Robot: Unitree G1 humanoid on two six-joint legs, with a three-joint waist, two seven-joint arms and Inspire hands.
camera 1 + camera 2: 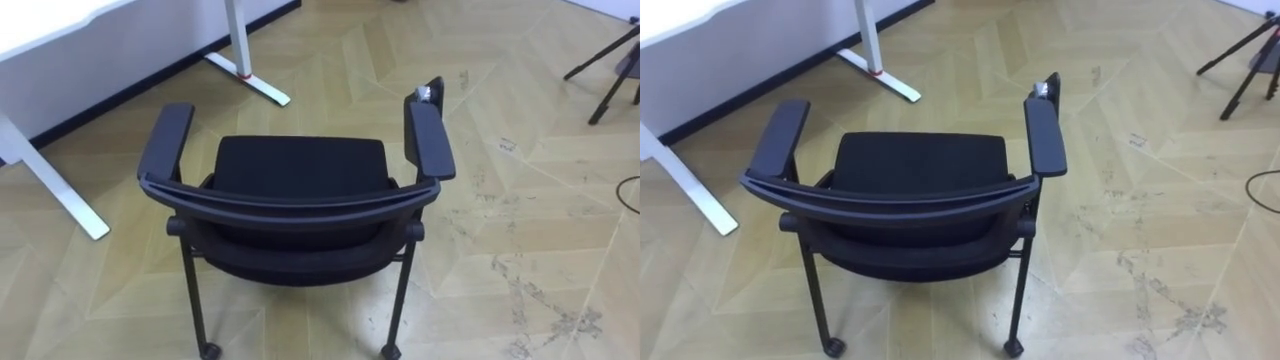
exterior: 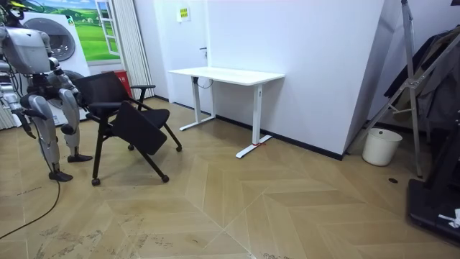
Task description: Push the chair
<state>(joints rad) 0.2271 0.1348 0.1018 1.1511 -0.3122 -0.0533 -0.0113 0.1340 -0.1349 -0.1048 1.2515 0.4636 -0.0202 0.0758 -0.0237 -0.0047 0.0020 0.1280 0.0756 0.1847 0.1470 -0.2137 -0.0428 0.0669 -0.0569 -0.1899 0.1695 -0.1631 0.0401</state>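
Observation:
A black chair (image 1: 300,170) with two padded armrests and small castors stands right in front of me, its curved backrest (image 1: 290,200) nearest and its seat facing away. A folded tablet arm (image 1: 432,92) sticks up at the front of its right armrest. In the room view I stand upright just behind the chair (image 2: 122,108), at the room view's left. My right hand (image 2: 27,122) and left hand (image 2: 68,129) hang low beside my body, apart from the backrest. They are too small there to read.
A white desk (image 2: 226,74) stands ahead and to my left, its leg and floor foot (image 1: 250,80) just beyond the chair. Dark tripod legs (image 1: 610,75) reach in at the far right. A white bin (image 2: 381,146) stands by the wall. The floor is herringbone wood.

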